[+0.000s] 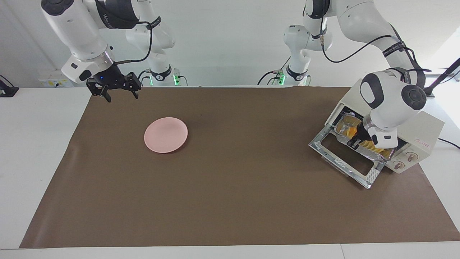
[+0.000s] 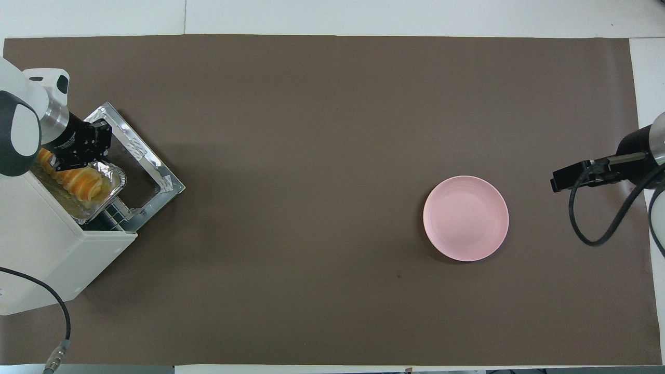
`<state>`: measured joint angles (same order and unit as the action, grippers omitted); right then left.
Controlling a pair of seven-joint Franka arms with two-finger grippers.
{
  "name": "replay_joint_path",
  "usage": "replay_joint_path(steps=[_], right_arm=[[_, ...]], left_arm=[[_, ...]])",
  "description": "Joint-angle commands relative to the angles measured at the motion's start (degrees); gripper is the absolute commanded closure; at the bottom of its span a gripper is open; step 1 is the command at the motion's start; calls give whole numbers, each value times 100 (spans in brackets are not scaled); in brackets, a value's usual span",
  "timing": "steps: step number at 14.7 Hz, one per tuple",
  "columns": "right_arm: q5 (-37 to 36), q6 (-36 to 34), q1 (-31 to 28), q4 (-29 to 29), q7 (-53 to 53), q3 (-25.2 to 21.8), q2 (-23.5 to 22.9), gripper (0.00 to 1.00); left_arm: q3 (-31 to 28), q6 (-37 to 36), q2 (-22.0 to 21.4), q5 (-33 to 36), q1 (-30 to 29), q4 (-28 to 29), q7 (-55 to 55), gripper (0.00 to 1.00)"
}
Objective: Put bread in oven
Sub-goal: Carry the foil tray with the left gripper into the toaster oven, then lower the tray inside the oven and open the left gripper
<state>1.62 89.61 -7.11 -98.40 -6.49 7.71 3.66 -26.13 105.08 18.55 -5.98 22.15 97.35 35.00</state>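
Observation:
The cream-white oven [image 1: 426, 127] stands at the left arm's end of the table, its glass door [image 1: 345, 155] dropped open. The golden ridged bread [image 1: 370, 145] lies in a crinkled foil tray [image 1: 375, 155] that sits in the oven's mouth and partly sticks out over the door. My left gripper [image 1: 356, 140] is down at the tray and the bread, covering part of the loaf. In the overhead view the left gripper [image 2: 85, 156] is at the end of the bread [image 2: 85, 184] in the tray [image 2: 118, 179], at the mouth of the oven [image 2: 47, 249]. My right gripper [image 1: 122, 97] waits open and empty in the air.
A round pink plate [image 1: 166, 135] lies bare on the brown mat toward the right arm's end; it also shows in the overhead view [image 2: 466, 218]. The open oven door [image 2: 150, 166] juts onto the mat. A black cable [image 2: 57, 306] runs from the oven.

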Motion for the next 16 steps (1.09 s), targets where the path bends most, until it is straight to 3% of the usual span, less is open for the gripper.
replay_joint_path(steps=[1,16], right_arm=[[-39,-22,-106,-65,-134,56,74,0],[-39,-22,-106,-65,-134,64,82,0]], left_arm=[[-6,144,-246,271,8,354,-143,100],[-6,91,-475,791,44,820,-134,100]])
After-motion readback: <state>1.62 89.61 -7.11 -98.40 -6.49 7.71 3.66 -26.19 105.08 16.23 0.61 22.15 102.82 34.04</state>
